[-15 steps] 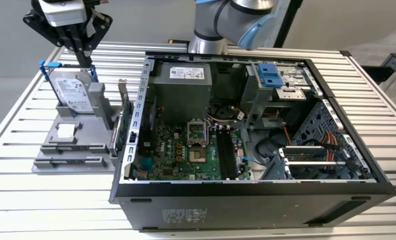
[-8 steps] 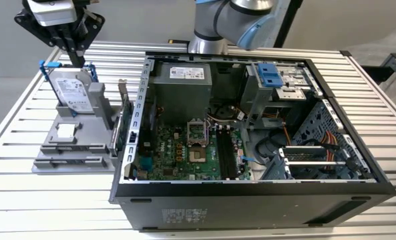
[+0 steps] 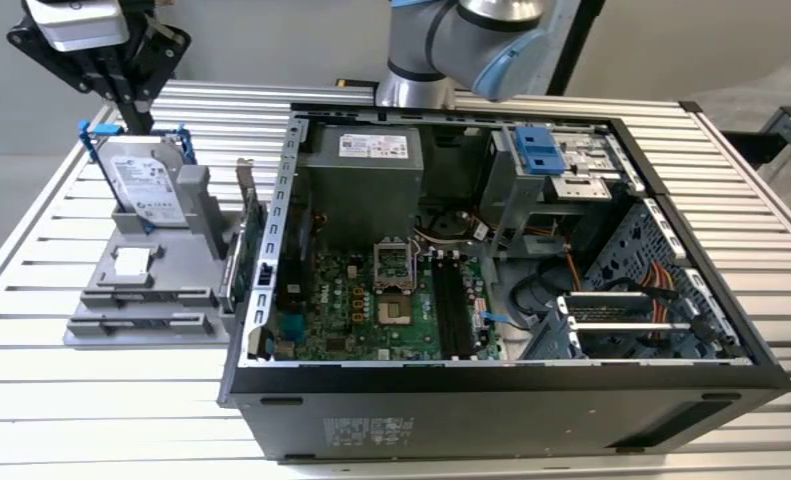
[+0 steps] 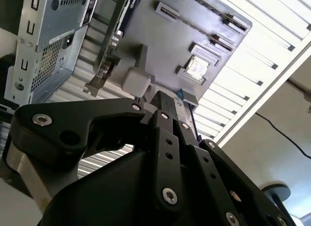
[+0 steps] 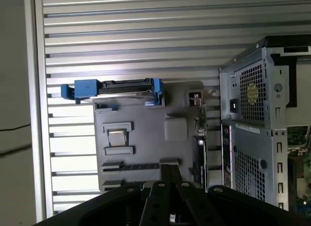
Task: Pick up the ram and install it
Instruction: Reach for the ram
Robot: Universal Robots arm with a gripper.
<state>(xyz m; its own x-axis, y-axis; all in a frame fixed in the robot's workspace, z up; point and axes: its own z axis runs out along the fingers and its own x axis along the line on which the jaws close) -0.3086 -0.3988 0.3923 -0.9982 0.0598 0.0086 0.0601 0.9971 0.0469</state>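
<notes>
The table (image 3: 88, 405) I work over is a silver-grey metal top made of long parallel ribbed slats. Two things rest directly on it. A flat grey plastic holder block (image 3: 142, 300) with slots and pockets lies toward the exterior view's left. Just beside it, on the exterior view's right, a large black and silver computer case (image 3: 502, 415) lies on its side, open upward.

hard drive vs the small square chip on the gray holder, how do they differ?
The hard drive stands on edge; the square chip lies flat in a recess. The hard drive is much larger and carries blue clips; the square chip has none. Both sit on the gray holder.
</notes>
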